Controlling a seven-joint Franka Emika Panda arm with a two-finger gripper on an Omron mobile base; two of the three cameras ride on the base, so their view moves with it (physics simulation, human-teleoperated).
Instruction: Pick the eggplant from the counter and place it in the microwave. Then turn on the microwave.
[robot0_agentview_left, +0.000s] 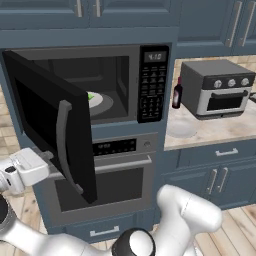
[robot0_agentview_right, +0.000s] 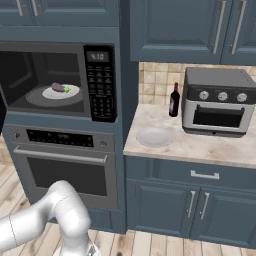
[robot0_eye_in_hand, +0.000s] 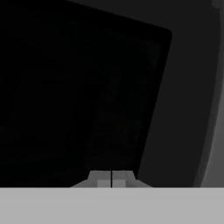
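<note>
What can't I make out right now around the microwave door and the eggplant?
- Eggplant: left base view shows just a green bit; the open microwave door covers the rest.
- Gripper: fingertips together against the dark door glass; actual contact can't be judged.
- Keypad: labels too small in both base views.

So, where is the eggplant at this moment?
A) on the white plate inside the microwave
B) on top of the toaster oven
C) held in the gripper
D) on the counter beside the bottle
A: the right base view shows the eggplant lying on the white plate inside the microwave, whose door stands open.
</note>
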